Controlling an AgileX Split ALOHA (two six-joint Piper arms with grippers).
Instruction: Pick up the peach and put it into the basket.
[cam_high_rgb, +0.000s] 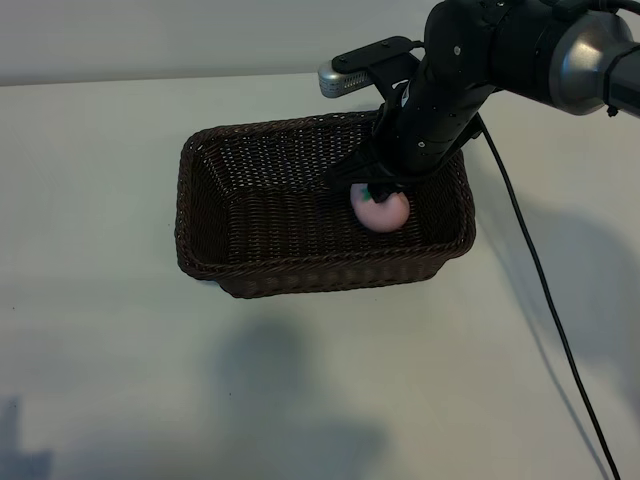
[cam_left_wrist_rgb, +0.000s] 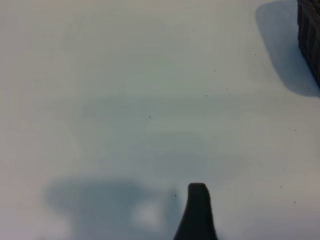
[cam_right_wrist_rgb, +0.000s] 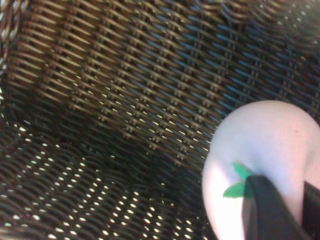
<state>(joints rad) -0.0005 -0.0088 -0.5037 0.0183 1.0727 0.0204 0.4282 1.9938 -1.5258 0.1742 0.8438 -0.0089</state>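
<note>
The dark-brown wicker basket (cam_high_rgb: 200, 215) stands in the middle of the white table. The pale-pink peach (cam_high_rgb: 381, 211) is inside it, low down by its right end. My right gripper (cam_high_rgb: 384, 190) reaches down into the basket from the upper right and sits directly over the peach. In the right wrist view the peach (cam_right_wrist_rgb: 265, 145) fills the corner over the woven floor (cam_right_wrist_rgb: 125, 100), and a dark part of the gripper lies against it by its green leaf (cam_right_wrist_rgb: 239, 180). The left gripper hangs open over bare table away from the basket, with one finger (cam_left_wrist_rgb: 198, 210) in view.
The right arm's black cable (cam_high_rgb: 545, 300) trails across the table to the right of the basket. A corner of the basket (cam_left_wrist_rgb: 310, 35) shows at the edge of the left wrist view. White table surrounds the basket on all sides.
</note>
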